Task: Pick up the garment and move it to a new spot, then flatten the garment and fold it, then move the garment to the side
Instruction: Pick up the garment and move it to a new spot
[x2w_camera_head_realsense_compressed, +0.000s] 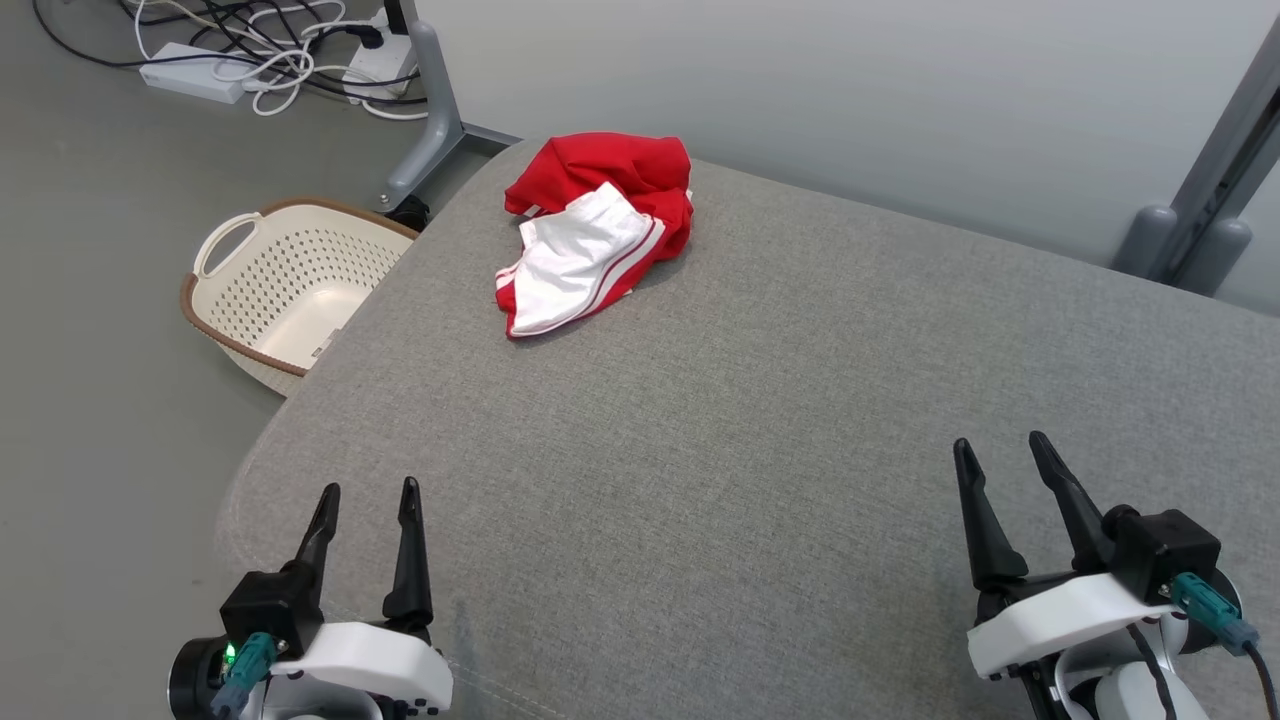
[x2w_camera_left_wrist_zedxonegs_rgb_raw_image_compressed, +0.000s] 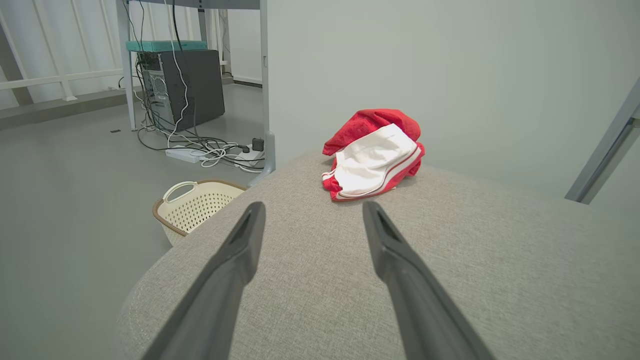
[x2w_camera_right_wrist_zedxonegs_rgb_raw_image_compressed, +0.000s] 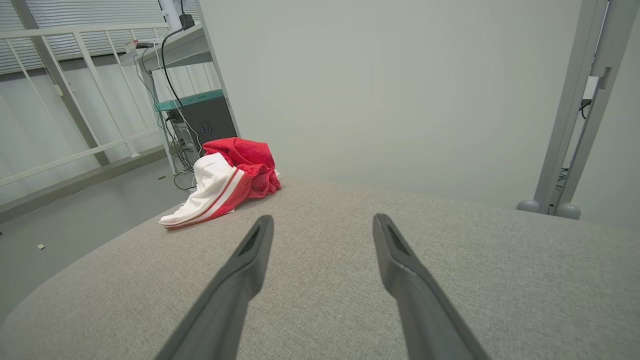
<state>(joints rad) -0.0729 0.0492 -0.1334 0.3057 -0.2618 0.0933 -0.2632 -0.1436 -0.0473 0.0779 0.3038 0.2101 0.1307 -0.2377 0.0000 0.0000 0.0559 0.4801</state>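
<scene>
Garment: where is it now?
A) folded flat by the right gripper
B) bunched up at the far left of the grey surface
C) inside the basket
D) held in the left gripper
B: the red and white garment lies crumpled near the far left edge of the grey surface, apart from the open left gripper and right gripper, outside the basket.

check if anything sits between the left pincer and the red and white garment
Nothing visible does. Bare grey cushion lies between the open left pincer and the crumpled garment. The basket stands on the floor, off to the left.
</scene>
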